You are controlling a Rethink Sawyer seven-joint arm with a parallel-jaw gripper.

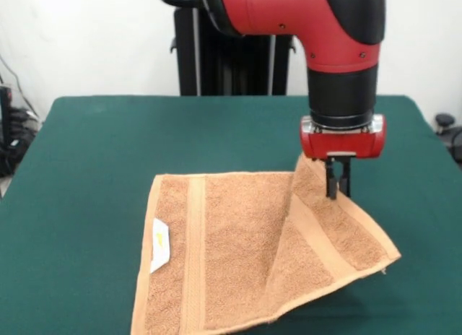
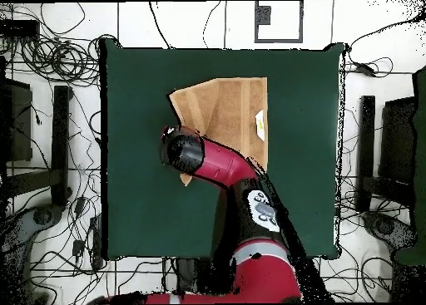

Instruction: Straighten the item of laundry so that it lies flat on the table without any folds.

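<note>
Towel (image 1: 238, 255) is the story here: an orange-tan terry square lying toward the six o'clock side of the front view, running off the bottom edge there. Beneath it spreads the dark green counter (image 1: 86, 154), far bigger than the cloth. Down from twelve o'clock comes the red and black arm (image 1: 339, 53), and its claw (image 1: 338, 185) is clenched on the towel's edge at about three o'clock of the cloth, lifting that edge clear of the counter. A long crease runs diagonally from the pinched edge toward six o'clock, so the right part slopes like a tent. Woven band stripes (image 1: 193, 255) show near the left edge, and a small white tag (image 1: 159, 246) lies at nine o'clock.
</note>
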